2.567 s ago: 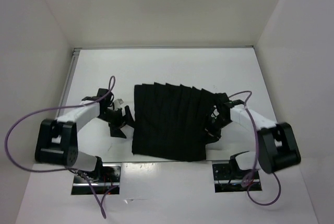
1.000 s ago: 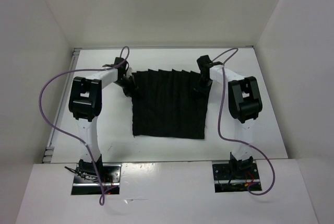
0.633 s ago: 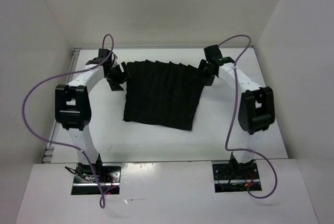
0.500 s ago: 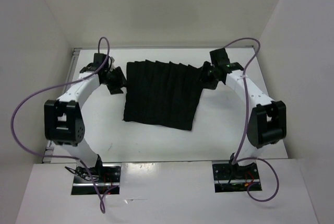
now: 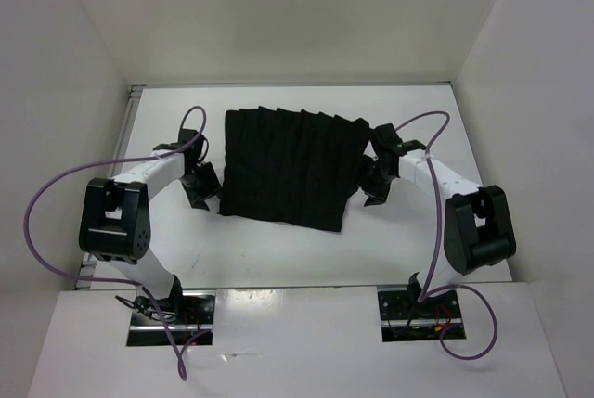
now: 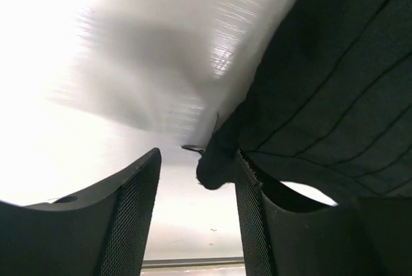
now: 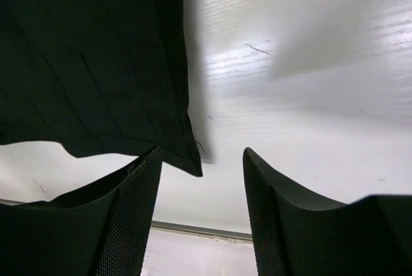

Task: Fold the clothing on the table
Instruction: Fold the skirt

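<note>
From above, the clothing (image 5: 288, 166) is seen spread flat on the far half of the table (image 5: 278, 254). Its pleated far edge lies near the back rail, and its near edge slants down toward the right. A broad band of bare tabletop is left on the near side, and wider strips are left to either side, out to the white walls (image 5: 83, 55). The left gripper (image 5: 200, 185) is set just beside the clothing's left edge, close to the near left corner. The right gripper (image 5: 375, 178) is set just beside the right edge.

In the left wrist view, the left gripper (image 6: 196, 221) is shown with its jaws parted and nothing clamped. A corner of the clothing (image 6: 335, 83) reaches into the gap, close against the right-hand one of the fingers (image 6: 122, 224); contact cannot be told. White tabletop fills the rest.

In the right wrist view, the right gripper (image 7: 201, 221) is likewise spread wide and grips nothing. The clothing (image 7: 84, 57) ends in a pointed corner above the gap, nearer the left-hand finger (image 7: 125, 224), with bare table to the right.
</note>
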Tool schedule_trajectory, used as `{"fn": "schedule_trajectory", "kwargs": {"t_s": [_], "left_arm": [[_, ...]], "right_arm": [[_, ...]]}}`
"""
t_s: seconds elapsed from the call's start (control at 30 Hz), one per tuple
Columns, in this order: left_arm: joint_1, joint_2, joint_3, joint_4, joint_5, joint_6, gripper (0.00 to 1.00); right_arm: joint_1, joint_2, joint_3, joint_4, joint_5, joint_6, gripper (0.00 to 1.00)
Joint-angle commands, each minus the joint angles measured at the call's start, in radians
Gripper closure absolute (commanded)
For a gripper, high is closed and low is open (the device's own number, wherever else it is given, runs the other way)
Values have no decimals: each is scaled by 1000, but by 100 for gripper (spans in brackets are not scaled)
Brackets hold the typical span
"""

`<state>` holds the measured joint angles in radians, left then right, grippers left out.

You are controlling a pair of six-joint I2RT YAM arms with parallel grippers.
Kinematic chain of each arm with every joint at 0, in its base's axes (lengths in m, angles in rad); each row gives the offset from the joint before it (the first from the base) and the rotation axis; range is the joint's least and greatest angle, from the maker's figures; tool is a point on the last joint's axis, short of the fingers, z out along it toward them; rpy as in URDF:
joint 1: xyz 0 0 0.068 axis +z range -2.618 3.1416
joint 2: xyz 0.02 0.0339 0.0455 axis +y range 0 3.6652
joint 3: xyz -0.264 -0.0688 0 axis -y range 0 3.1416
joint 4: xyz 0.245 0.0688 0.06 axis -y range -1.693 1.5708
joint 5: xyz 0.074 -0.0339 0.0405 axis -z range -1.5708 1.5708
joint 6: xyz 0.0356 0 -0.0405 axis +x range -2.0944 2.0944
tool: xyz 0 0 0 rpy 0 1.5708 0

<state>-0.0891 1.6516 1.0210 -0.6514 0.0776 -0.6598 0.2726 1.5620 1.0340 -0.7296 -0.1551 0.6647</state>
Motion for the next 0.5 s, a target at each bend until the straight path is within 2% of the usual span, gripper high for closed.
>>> {"fn": "schedule_trajectory", "kwargs": {"t_s": [0.0,0.13,0.27,0.3,0.33,0.43,0.47], "left_arm": [[-18,17,-4,-1,-35,-8,42],[-38,49,-35,36,-25,-17,42],[-57,77,-55,70,-15,-26,51],[-57,88,-55,82,-15,-26,67],[-57,97,-55,82,-6,-26,76],[-67,108,-55,91,-6,-35,100],[-67,117,-55,91,-6,-35,100]], "right_arm": [[7,-43,-37,-5,-3,18,41],[16,-23,-60,16,-26,18,41],[25,-14,-49,25,-35,18,41],[34,-5,-49,25,-47,18,41],[34,-5,-49,25,-58,9,41],[56,-5,-38,16,-99,-1,41],[68,4,-38,16,-100,-1,41]]}}
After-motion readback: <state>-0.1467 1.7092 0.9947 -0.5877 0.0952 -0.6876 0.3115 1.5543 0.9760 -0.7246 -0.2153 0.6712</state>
